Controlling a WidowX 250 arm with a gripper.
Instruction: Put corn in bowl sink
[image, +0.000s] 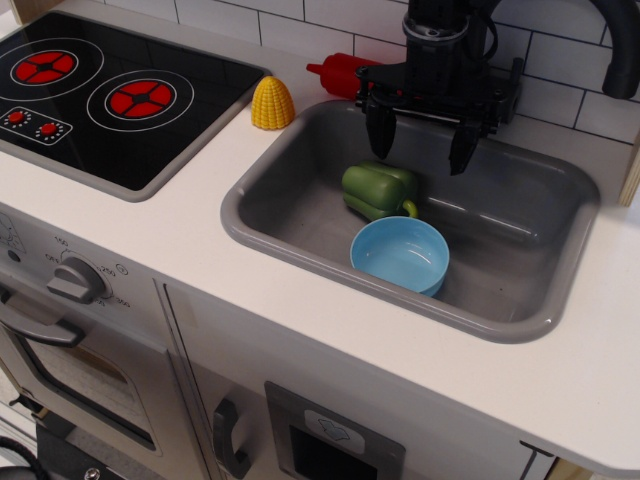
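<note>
The yellow ribbed corn (272, 103) stands on the white counter between the stovetop and the sink's back left corner. The light blue bowl (400, 254) sits upright and empty in the grey sink (300, 232), near its front wall. My gripper (420, 145) hangs over the back of the sink, open and empty, fingers pointing down. It is to the right of the corn and above and behind the bowl.
A green toy pepper (378, 190) lies in the sink just behind the bowl. A red toy bottle (342, 73) lies on the counter behind the sink, partly hidden by my gripper. The black stovetop (110, 100) with red burners is at the left. A tiled wall stands behind.
</note>
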